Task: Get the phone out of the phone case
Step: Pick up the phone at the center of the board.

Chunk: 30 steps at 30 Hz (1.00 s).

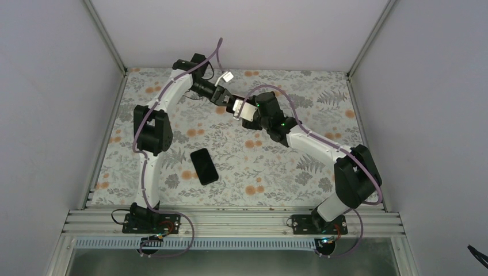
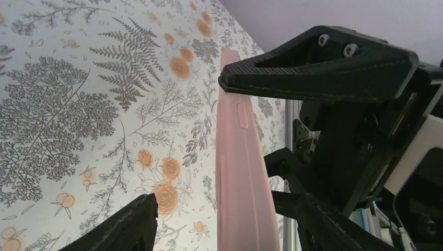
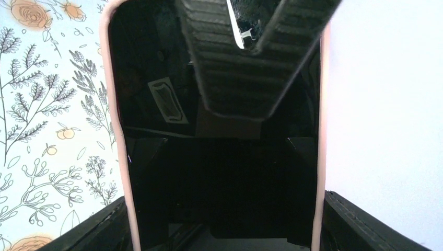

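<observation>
I see black phone (image 1: pixel 204 165) flat on floral table (image 1: pixel 276 172), left of centre, left gripper (image 1: pixel 225 102) at rear, spread open around raised pink phone case (image 2: pixel 240 172), one finger clear of it, right gripper (image 1: pixel 246 115) clamped on its long edges, well apart from phone.

Left arm (image 1: pixel 172 95) jaws spread — right arm (image 1: pixel 313 144) jaws clamped.

Pink phone case (image 2: pixel 243 178) — a glossy black phone (image 3: pixel 219 178) filling its rim — is held aloft, tilted.
</observation>
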Motion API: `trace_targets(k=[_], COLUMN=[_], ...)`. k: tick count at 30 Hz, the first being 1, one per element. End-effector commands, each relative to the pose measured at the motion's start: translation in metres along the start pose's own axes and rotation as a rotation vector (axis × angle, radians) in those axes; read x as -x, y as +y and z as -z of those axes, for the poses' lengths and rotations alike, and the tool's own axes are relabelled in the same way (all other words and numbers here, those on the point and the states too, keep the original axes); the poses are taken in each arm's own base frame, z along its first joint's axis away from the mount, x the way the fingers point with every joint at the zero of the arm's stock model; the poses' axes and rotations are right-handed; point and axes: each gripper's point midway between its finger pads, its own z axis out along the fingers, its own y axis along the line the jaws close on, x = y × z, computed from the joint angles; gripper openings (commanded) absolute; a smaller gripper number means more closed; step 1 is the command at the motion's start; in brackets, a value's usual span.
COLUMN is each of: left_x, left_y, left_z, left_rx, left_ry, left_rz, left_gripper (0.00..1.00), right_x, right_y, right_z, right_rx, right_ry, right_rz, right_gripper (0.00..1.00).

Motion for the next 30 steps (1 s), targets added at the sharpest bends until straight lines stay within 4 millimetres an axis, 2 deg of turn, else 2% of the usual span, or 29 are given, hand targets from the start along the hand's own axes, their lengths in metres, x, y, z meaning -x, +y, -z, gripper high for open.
trace_targets(k=[1, 3, 6, 9, 10, 14, 17, 19, 22, 23, 26, 30], left_x=[0.008, 0.007, 0.007, 0.008, 0.007, 0.009, 0.009, 0.008, 0.006, 0.005, -0.001, -0.004], left_y=[-0.016, -0.019, -0.025, -0.032, -0.033, -0.038, -0.039, -0.04, -0.045, -0.046, -0.05, -0.064], left_z=[0.002, 0.0, -0.001, -0.003, -0.004, -0.005, -0.005, -0.003, 0.002, 0.003, 0.01, 0.023], left_rx=[-0.044, -0.058, -0.086, -0.103, -0.104, -0.102, -0.086, -0.069, -0.033, -0.008, 0.084, 0.163], left_ry=[-0.015, -0.012, -0.013, -0.012, -0.01, -0.006, 0.002, 0.007, 0.018, 0.029, 0.077, 0.1], left_rz=[-0.04, -0.045, -0.048, -0.061, -0.063, -0.083, -0.096, -0.109, -0.15, -0.175, -0.276, -0.406], left_gripper=[0.62, 0.51, 0.21, 0.05, 0.03, 0.02, 0.02, 0.02, 0.02, 0.02, 0.02, 0.02], right_x=[0.031, 0.03, 0.03, 0.031, 0.032, 0.037, 0.039, 0.035, 0.031, 0.028, 0.016, -0.006], right_y=[-0.034, -0.034, -0.033, -0.031, -0.029, -0.021, -0.013, 0.003, 0.009, 0.008, -0.015, -0.034], right_z=[0.007, 0.006, 0.004, 0.004, 0.005, 0.011, 0.021, 0.034, 0.061, 0.07, 0.094, 0.105], right_rx=[-0.115, -0.115, -0.115, -0.101, -0.089, -0.025, 0.048, 0.168, 0.28, 0.301, 0.294, 0.286], right_ry=[-0.093, -0.089, -0.085, -0.087, -0.093, -0.113, -0.119, -0.111, -0.137, -0.148, -0.199, -0.22], right_rz=[-0.032, -0.033, -0.033, -0.033, -0.032, -0.029, -0.027, -0.029, -0.061, -0.081, -0.186, -0.32], right_gripper=[0.69, 0.69, 0.7, 0.7, 0.72, 0.82, 0.99, 1.0, 1.0, 1.0, 1.0, 1.0])
